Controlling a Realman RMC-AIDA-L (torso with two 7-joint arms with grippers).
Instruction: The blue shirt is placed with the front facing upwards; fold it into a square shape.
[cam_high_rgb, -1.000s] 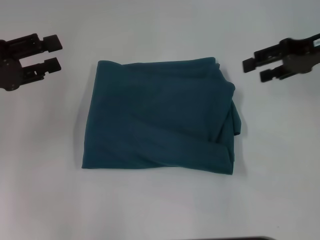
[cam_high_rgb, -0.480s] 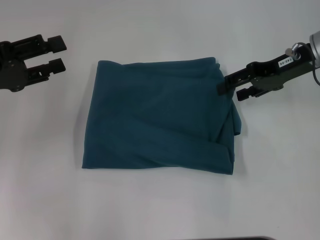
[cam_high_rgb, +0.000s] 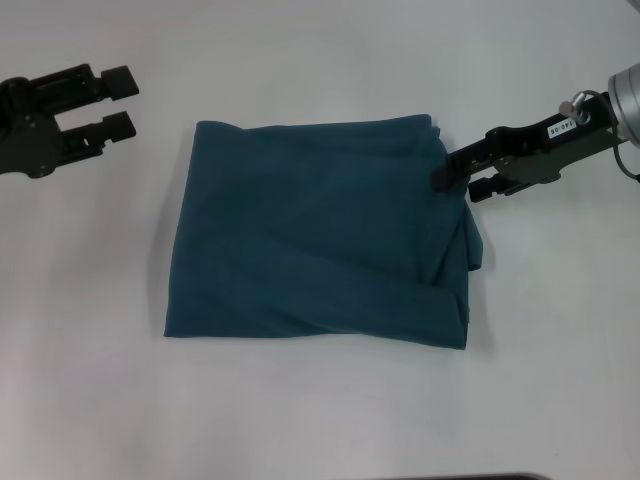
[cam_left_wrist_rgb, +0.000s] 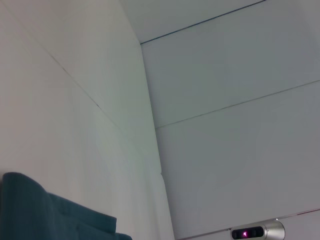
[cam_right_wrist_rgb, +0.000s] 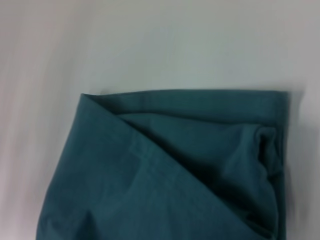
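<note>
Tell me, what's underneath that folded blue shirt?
Only the white table shows around the blue shirt. Its own folded layers peek out at the right edge; anything beneath them, including the chest print, is covered.

The blue shirt (cam_high_rgb: 320, 235) lay folded into a rough square on the white table (cam_high_rgb: 320, 420), plain side up, with no lettering showing. Its left and near edges ran fairly straight, while its right edge was bunched into loose layered folds that sagged outward past the far right corner. Shallow diagonal creases crossed the top layer. The right gripper (cam_high_rgb: 458, 175) reached in from the shirt's right and met the far right corner, one finger tip lying over the cloth edge and the other just beside it, the two fingers parted by a wide gap. The left gripper (cam_high_rgb: 120, 100) hovered well apart from the shirt, beyond its far left corner, fingers spread.
</note>
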